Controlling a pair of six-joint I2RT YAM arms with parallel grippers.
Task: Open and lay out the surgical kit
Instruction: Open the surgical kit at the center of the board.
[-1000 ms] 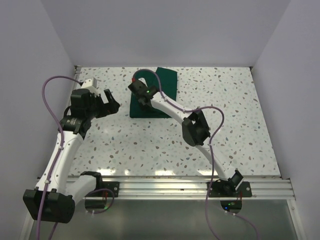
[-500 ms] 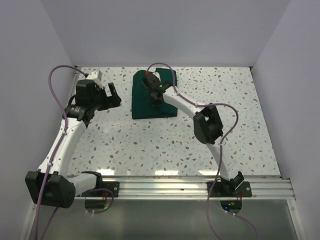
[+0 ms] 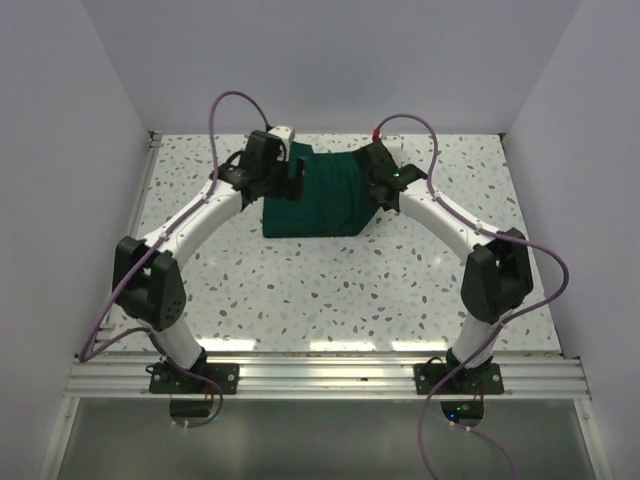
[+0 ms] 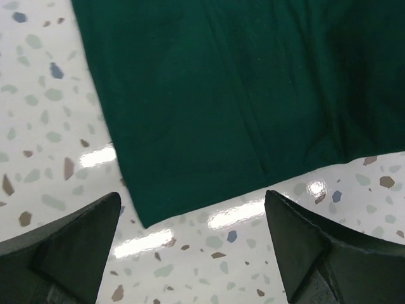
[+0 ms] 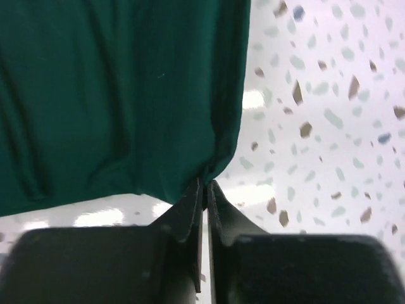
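Note:
The surgical kit (image 3: 318,203) is a dark green cloth bundle lying at the back middle of the speckled table; whatever it wraps is hidden. My right gripper (image 3: 377,190) is at the cloth's right edge. In the right wrist view the gripper (image 5: 205,182) is shut, pinching a corner of the green cloth (image 5: 114,95) between its tips. My left gripper (image 3: 286,183) hovers at the cloth's left edge. In the left wrist view the gripper (image 4: 193,253) stands wide open above bare table, just short of a corner of the cloth (image 4: 221,95), holding nothing.
White walls close in the table (image 3: 300,290) at the left, back and right. An aluminium rail (image 3: 330,375) with both arm bases runs along the near edge. Purple cables (image 3: 225,100) loop above both arms.
My left arm swung in to the cloth. The right gripper shut on the cloth's edge and drew it rightward, widening the cloth. The left gripper came over from the far left, still open.

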